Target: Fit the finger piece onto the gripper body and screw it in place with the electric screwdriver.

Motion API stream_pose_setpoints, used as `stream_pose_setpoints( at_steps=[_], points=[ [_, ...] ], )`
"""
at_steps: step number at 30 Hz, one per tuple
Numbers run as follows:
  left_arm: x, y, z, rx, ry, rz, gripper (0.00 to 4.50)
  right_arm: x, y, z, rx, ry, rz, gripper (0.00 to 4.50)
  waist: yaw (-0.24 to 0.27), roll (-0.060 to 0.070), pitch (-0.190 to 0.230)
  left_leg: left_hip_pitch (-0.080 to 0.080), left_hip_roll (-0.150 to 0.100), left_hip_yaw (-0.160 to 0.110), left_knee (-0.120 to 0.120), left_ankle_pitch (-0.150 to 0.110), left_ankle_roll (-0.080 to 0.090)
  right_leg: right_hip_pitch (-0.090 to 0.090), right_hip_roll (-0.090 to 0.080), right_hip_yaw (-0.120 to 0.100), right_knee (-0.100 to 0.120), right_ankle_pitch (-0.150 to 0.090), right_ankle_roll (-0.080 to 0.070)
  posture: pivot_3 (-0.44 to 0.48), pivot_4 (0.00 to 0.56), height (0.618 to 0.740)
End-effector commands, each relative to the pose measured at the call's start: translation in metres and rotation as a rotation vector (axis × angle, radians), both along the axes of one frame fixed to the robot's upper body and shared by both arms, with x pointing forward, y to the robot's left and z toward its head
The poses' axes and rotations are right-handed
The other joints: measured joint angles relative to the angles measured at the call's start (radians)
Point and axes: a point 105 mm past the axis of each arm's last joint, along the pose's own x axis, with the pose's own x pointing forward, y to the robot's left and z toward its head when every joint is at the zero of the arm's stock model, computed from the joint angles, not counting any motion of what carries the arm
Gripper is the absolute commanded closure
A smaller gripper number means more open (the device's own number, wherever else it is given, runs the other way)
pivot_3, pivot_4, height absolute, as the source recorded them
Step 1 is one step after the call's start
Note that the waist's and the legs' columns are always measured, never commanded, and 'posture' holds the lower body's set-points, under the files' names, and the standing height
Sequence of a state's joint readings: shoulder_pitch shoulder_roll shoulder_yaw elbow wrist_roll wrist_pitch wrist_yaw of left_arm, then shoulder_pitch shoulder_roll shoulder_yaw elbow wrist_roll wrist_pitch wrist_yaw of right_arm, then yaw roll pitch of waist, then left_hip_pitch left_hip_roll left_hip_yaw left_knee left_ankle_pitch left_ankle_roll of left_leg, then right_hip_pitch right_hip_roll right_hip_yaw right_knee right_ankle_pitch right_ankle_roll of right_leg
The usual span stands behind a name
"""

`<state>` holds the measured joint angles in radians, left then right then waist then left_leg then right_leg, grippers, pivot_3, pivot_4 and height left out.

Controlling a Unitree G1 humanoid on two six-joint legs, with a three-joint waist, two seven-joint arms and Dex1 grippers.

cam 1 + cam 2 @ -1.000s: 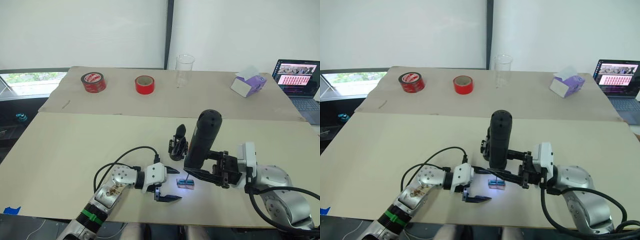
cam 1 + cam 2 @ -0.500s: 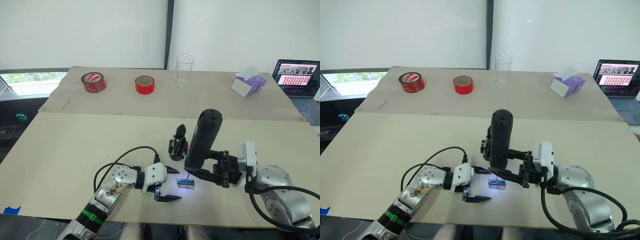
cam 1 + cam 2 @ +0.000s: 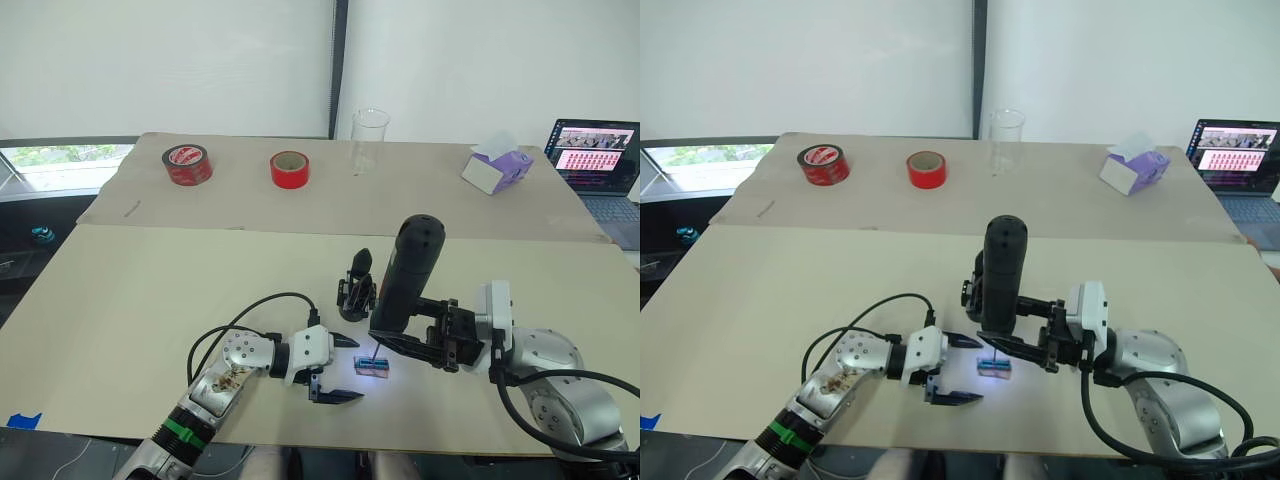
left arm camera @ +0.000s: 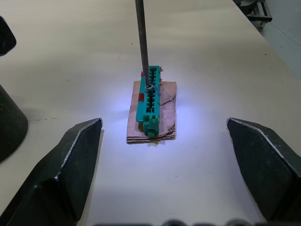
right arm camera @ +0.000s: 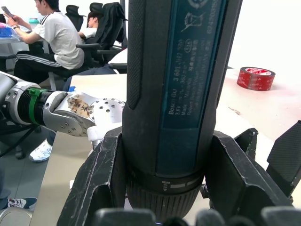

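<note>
The electric screwdriver (image 3: 405,275), thick and black, stands nearly upright in my right gripper (image 3: 385,338), whose fingers (image 5: 106,183) are shut around its lower barrel. Its thin metal bit (image 4: 142,42) points down onto a small green block (image 4: 149,101) on a brown card. My left gripper (image 3: 348,369) lies just left of that block, open, one finger on either side of it and touching nothing. The gripper body (image 3: 355,287), a chunky black block with a pointed finger sticking up, sits on the table right behind the screwdriver. The finger piece is hidden or out of view.
Two red tape rolls (image 3: 187,164) (image 3: 290,168), a clear cup (image 3: 369,140) and a purple-and-white box (image 3: 496,167) stand on the far table. A laptop (image 3: 595,160) sits at the far right. People sit on chairs (image 5: 51,37) beyond the table.
The screwdriver has risen very slightly in my right gripper. The left gripper and the green block have not moved.
</note>
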<state>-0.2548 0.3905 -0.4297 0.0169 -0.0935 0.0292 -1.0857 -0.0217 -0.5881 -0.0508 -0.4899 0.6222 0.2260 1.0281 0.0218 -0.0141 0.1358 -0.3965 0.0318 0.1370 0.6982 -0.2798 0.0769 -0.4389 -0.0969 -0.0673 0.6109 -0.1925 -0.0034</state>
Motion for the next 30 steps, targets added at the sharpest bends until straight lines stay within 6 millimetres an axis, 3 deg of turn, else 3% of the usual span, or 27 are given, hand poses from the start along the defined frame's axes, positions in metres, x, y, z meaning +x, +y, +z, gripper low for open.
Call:
stream_pose_setpoints(
  at_steps=[1,30],
  points=[
    [-0.002,0.003,-0.014,0.04,0.046,0.022,0.05,-0.003,0.0,0.012,0.015,-0.047,0.02,2.57,0.0,0.0,0.0,0.0,0.0,0.0,0.0,0.0,0.0,0.0,0.0,0.0,0.0,0.0,0.0,0.0,0.15,0.74],
    [-0.001,0.004,-0.015,0.042,0.048,0.028,0.05,-0.006,0.007,-0.002,-0.046,-0.063,0.038,2.57,0.001,0.0,0.0,0.001,0.0,0.0,0.0,0.0,0.0,0.001,0.0,0.0,0.0,-0.001,0.0,0.0,0.15,0.74]
  ],
)
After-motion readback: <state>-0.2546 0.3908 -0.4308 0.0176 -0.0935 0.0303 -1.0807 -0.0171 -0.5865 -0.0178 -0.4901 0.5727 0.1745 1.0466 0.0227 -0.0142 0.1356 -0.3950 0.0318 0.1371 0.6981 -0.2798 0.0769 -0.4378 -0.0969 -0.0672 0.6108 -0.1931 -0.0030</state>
